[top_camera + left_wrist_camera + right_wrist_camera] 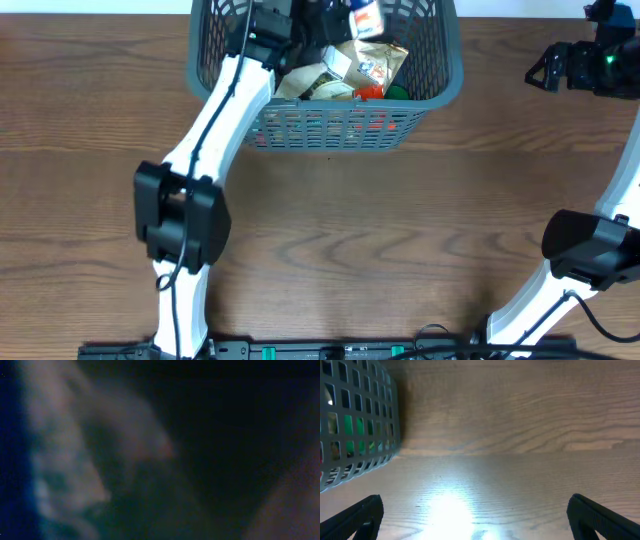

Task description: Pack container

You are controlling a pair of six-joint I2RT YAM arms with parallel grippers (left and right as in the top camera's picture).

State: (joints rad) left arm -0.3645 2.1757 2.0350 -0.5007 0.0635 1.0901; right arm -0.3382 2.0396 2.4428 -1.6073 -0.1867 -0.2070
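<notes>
From overhead, the wood-grain tabletop (400, 230) spreads out from the arm bases at 6 o'clock. The left arm (215, 110) starts at 7 o'clock, bends at a black elbow and runs its white link toward 12 o'clock, crossing the near rim of the container (330, 128) by its left corner. The right arm (590, 245) rises from 5 o'clock along the right edge.

The right pincer (540, 67) sits at 2 o'clock, pointing toward 9 o'clock at the container's right wall and well apart from it. In its wrist view its 2 black fingers (362, 517) are spread wide and released, with only glare-lit tabletop between them, and the lattice wall shows at 9 o'clock.

The container stands on the tabletop at 12 o'clock, its far end cut off by the frame. Inside lie a crumpled packet (378, 65), a beige bag (315, 85), a red item (368, 92) and a green item (398, 92), the last 2 against the near wall.

The left pincer (315, 20) is up over the container, above the packets. Its wrist view is dark and blurred, so I cannot tell whether it is clenched or released, but an item is at its tip.
</notes>
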